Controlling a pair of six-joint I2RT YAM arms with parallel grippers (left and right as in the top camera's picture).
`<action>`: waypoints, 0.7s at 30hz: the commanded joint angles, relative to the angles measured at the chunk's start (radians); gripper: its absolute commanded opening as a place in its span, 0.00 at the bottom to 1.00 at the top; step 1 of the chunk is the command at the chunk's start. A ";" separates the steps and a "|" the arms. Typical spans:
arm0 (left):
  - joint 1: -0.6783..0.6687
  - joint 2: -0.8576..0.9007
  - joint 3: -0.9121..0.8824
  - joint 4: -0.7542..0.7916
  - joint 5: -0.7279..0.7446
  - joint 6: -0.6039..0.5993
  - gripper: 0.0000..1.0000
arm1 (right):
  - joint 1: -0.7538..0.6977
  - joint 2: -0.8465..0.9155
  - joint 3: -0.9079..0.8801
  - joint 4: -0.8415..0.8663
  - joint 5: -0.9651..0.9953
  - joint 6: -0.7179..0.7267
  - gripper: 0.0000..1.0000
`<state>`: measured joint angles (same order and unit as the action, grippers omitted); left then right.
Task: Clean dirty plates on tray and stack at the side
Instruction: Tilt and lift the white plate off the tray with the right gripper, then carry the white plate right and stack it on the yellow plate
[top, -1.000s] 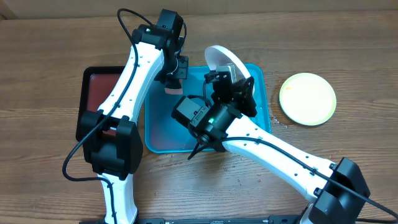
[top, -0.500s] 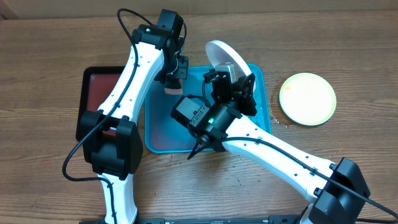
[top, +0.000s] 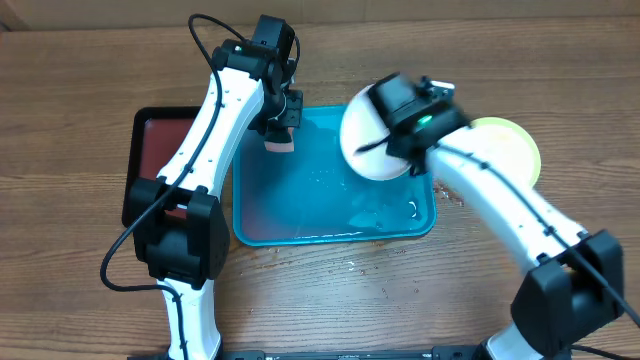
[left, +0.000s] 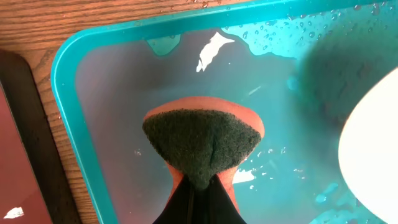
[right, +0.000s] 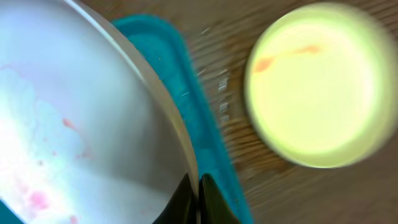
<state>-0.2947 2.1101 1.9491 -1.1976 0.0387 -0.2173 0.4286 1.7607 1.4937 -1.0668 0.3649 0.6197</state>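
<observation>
The white plate (top: 360, 135) hangs tilted above the right end of the turquoise tray (top: 300, 200), and my right gripper (top: 396, 142) is shut on its rim. In the right wrist view the fingers (right: 196, 186) pinch the white plate (right: 81, 124), which shows faint pink smears. The yellow-green plate (right: 317, 87), with an orange smear, lies on the table right of the tray (right: 180, 106); from overhead the plate (top: 522, 140) is partly hidden by the arm. My left gripper (top: 279, 122) is shut on an orange sponge (left: 202, 140) with a dark green pad, over the tray's back left (left: 62, 93).
A black tray with a dark red inside (top: 150, 150) sits left of the turquoise tray, close to its edge. Water and reddish film cover the turquoise tray's floor (top: 380, 215). Bare wooden table (top: 560, 60) lies beyond the yellow-green plate.
My right arm has swung to the right, tipping the white plate flatter, still over the tray's back right, beside the yellow-green plate. The left arm and sponge have stayed put.
</observation>
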 joint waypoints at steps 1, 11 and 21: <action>-0.008 -0.005 -0.004 0.000 0.014 -0.024 0.04 | -0.153 -0.031 -0.002 0.025 -0.480 -0.161 0.04; -0.008 -0.005 -0.004 0.005 0.014 -0.031 0.04 | -0.558 -0.031 -0.002 -0.055 -0.581 -0.164 0.04; -0.008 -0.005 -0.004 0.005 0.014 -0.031 0.04 | -0.792 -0.031 -0.086 -0.031 -0.466 -0.145 0.04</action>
<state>-0.2947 2.1101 1.9491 -1.1965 0.0387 -0.2333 -0.3248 1.7603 1.4563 -1.1118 -0.1242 0.4858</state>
